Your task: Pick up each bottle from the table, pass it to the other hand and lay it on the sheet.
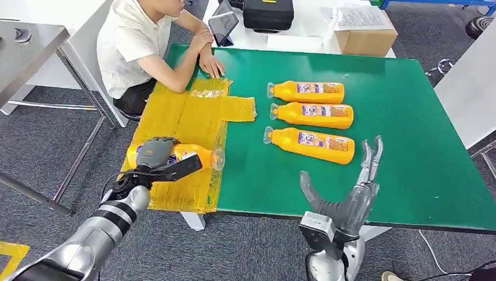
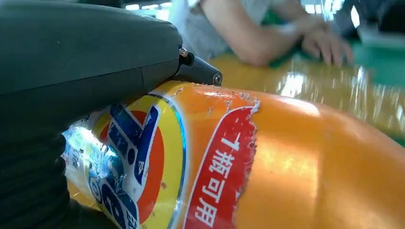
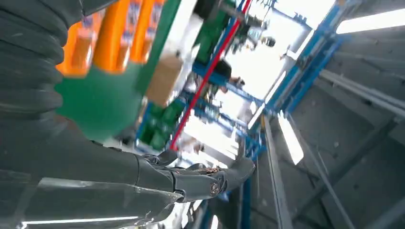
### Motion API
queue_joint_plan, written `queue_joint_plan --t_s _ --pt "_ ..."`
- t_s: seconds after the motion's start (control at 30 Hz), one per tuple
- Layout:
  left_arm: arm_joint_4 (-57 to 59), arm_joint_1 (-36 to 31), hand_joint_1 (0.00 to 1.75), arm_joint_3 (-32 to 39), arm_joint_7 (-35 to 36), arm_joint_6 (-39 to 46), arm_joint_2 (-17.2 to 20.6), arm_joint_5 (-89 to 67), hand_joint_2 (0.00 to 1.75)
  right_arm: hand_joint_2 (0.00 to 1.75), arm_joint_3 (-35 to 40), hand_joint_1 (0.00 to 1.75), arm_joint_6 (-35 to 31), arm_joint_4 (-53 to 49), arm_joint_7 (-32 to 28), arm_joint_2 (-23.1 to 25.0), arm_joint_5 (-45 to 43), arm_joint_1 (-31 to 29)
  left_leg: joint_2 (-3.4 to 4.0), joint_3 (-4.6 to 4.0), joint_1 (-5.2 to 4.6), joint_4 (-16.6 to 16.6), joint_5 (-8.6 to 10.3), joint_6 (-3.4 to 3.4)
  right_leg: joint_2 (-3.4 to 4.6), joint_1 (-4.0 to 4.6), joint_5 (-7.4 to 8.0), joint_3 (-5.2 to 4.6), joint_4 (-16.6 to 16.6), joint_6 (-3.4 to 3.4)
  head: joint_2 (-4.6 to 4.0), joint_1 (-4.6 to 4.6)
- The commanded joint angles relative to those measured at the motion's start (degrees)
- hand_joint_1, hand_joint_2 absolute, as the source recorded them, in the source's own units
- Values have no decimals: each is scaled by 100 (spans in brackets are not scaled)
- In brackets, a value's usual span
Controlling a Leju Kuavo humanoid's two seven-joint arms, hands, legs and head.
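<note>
An orange bottle is held on its side above the yellow sheet at the table's left end. My left hand grips it from above, and the bottle's label looms close in the left wrist view, under the hand's grey cover. Three more orange bottles lie side by side on the green table. My right hand hovers at the table's front edge, fingers spread, holding nothing. Its fingers appear in the right wrist view.
A person in a white shirt sits at the table's far left corner, a hand resting by the sheet. A cardboard box, a tablet and a black case stand on the white table behind.
</note>
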Motion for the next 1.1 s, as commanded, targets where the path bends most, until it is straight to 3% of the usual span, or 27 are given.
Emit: queue_joint_plan --t_s 0.03,0.13,0.17,0.37,0.6,0.83,1.1 --pt "738 -545 175 -297 79 -245 25 -116 175 175 515 0 17 668 -7 -252 -147 -184 0 13 7 -3 -2 -7 2 6 -1 14 -4 -8 0 0" --pt "774 -520 175 -268 83 -374 51 -150 175 175 625 0 17 730 -7 -310 -329 -205 -1 29 10 -4 -7 -12 2 10 -7 30 -5 -13 0 0" --pt "1068 -544 0 -75 -405 -1340 269 111 175 175 1141 0 17 1132 -7 -485 -965 -361 7 23 8 -3 -8 -9 10 8 -3 23 -6 -9 0 2" --pt "1149 -445 0 40 -500 -2033 206 436 175 175 1173 0 17 1233 -7 -589 -1167 -383 12 33 6 -12 -5 -8 15 6 0 29 -7 -9 0 0" --pt "1145 -457 0 54 -508 -2099 216 472 175 175 1169 0 17 1248 -7 -588 -1161 -393 12 47 3 -12 -4 -7 15 3 0 44 -5 -9 0 2" --pt "1132 -285 0 440 -606 -3243 322 1381 175 175 1362 0 17 1403 -7 -632 -1338 -416 27 78 3 -25 -6 -12 32 2 1 69 -14 -14 0 0" --pt "586 80 0 415 -1009 -3470 404 1903 175 175 1423 0 17 1490 -7 -634 -1230 -424 26 99 0 -26 -6 -11 31 0 -1 88 -11 -13 0 0"
